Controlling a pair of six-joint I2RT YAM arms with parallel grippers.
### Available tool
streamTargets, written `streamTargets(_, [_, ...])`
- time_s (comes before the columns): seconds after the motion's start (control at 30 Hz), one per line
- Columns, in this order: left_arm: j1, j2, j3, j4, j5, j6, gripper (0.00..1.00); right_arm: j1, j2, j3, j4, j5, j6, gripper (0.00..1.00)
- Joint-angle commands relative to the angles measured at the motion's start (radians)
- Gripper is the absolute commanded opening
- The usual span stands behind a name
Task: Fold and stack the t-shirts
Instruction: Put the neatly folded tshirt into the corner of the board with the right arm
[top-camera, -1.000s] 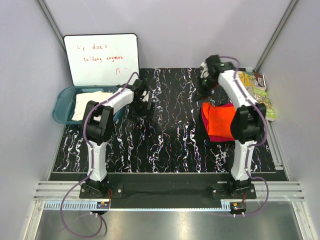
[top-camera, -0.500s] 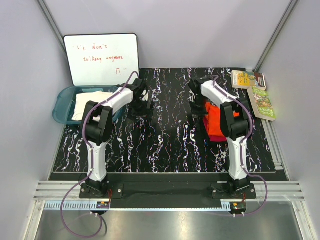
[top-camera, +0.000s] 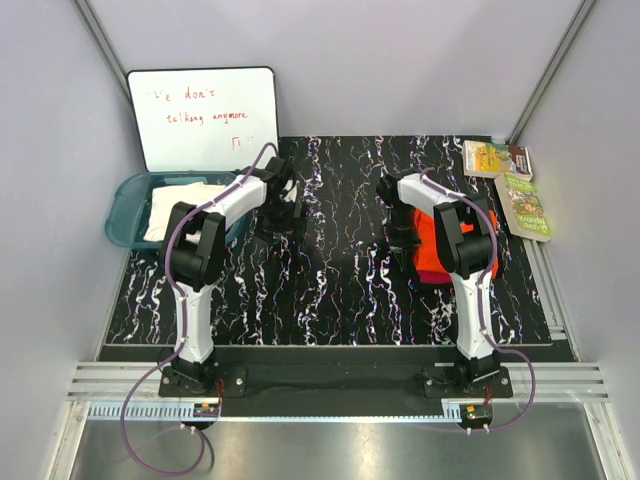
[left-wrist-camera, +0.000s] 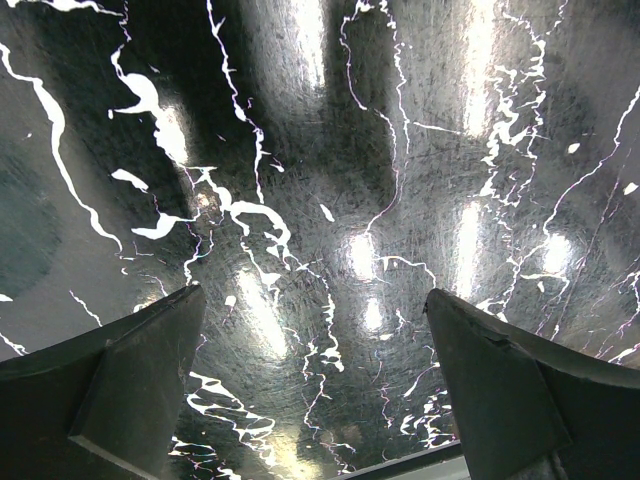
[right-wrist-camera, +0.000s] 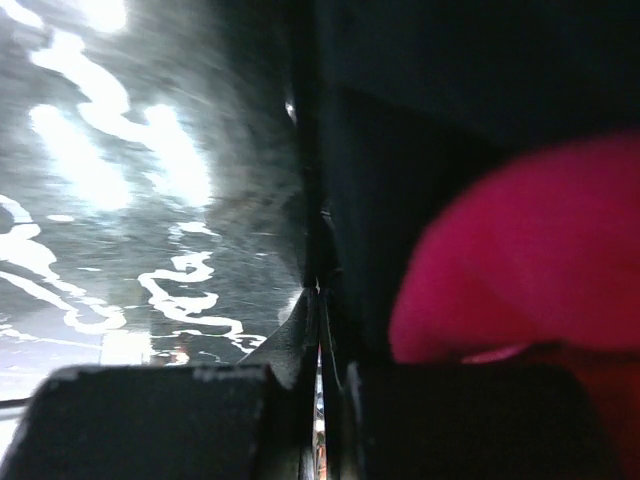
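Observation:
A folded bright orange t-shirt (top-camera: 433, 243) lies on a magenta-pink t-shirt (top-camera: 430, 277) at the right of the black marbled table, partly hidden by my right arm. My right gripper (top-camera: 403, 238) is low at the stack's left edge. In the right wrist view its jaws (right-wrist-camera: 320, 290) are pressed shut with nothing between them, and magenta fabric (right-wrist-camera: 525, 265) bulges just to their right. A cream-white t-shirt (top-camera: 182, 205) lies in the teal tub (top-camera: 122, 218) at the left. My left gripper (top-camera: 281, 208) hovers beside the tub, wide open (left-wrist-camera: 310, 295) over bare table.
A whiteboard (top-camera: 205, 115) leans on the back wall behind the tub. Colourful booklets (top-camera: 525, 205) and another one (top-camera: 487, 158) lie at the far right edge. Grey walls close in both sides.
My right arm swung toward the table's front and down to the stack's left edge, and its jaws closed. The left arm has not moved.

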Motion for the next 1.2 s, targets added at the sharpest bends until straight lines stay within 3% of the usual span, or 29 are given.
streamTargets(0.0, [0.006,-0.046,0.005,0.008,0.002,0.016,0.99,-0.027,0.014,-0.070,0.013,0.121,0.042,0.00])
streamTargets(0.4, [0.007,-0.051,-0.002,0.013,0.005,0.014,0.99,-0.197,-0.023,-0.167,0.057,0.186,0.027,0.00])
streamTargets(0.73, [0.007,-0.062,-0.012,0.014,0.001,0.016,0.99,-0.245,0.004,-0.193,0.054,0.269,0.039,0.00])
streamTargets(1.07, [0.007,-0.066,-0.013,0.013,-0.007,0.017,0.99,-0.239,-0.080,-0.101,0.027,0.186,0.007,0.00])
streamTargets(1.17, [0.007,-0.068,-0.013,0.014,-0.010,0.017,0.99,-0.221,-0.140,-0.025,0.020,0.123,-0.007,0.07])
